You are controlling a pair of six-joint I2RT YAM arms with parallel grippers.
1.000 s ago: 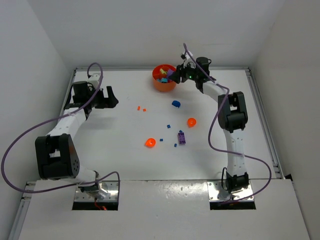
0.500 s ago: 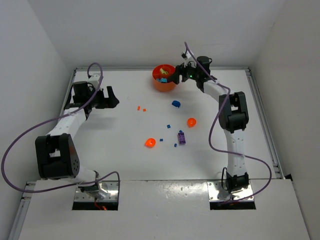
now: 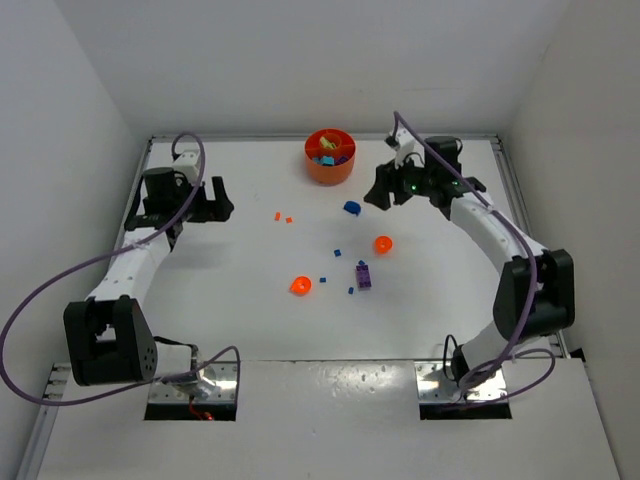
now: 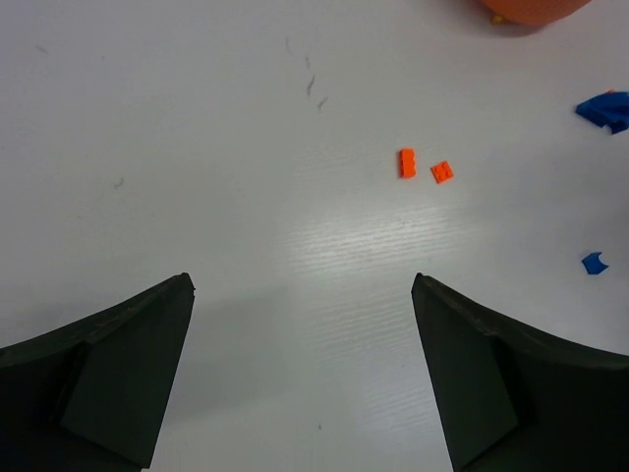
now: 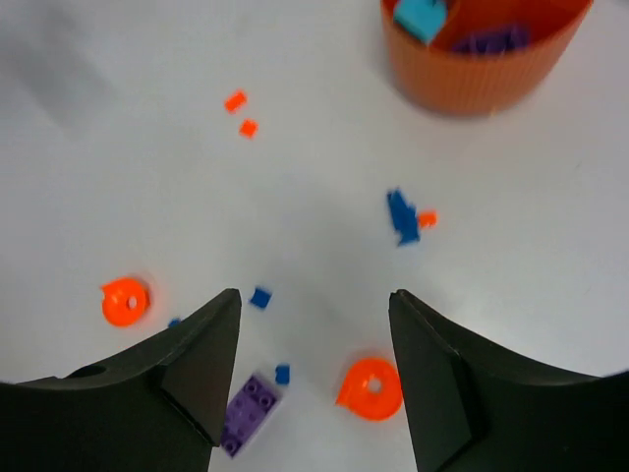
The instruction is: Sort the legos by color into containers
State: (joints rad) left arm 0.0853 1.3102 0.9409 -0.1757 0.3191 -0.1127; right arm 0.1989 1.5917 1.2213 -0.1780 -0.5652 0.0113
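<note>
Your left arm (image 3: 135, 265) runs up the left side of the table (image 3: 230, 310), elbow bent. The left gripper (image 3: 215, 200) points toward 3 o'clock, released wide with nothing between its jaws. Your right arm (image 3: 495, 235) arcs up the right side and bends back inward. The right gripper (image 3: 378, 195) aims toward 9 o'clock and hangs over the table, also spread and empty. The dish (image 3: 329, 155) sits at the far middle edge, at about 10 o'clock from the right gripper and apart from it. Through the right wrist camera you see a cyan piece (image 5: 421, 15) and purple pieces (image 5: 491, 39) in separate compartments. A blue piece (image 3: 352, 208) lies just beside the right gripper at 8 o'clock. One of the orange rounds (image 3: 383, 244) lies at 6 o'clock, with the purple brick (image 3: 363, 276) beyond it. The second round (image 3: 300, 286) lies farther off at 7 o'clock, and tiny blue squares (image 3: 337, 252) are scattered between them. Two orange bits (image 3: 277, 215) lie close together at 4 o'clock from the left gripper, well apart from it. The table is white and faintly scuffed, and plain white walls (image 3: 300, 60) close it in.
</note>
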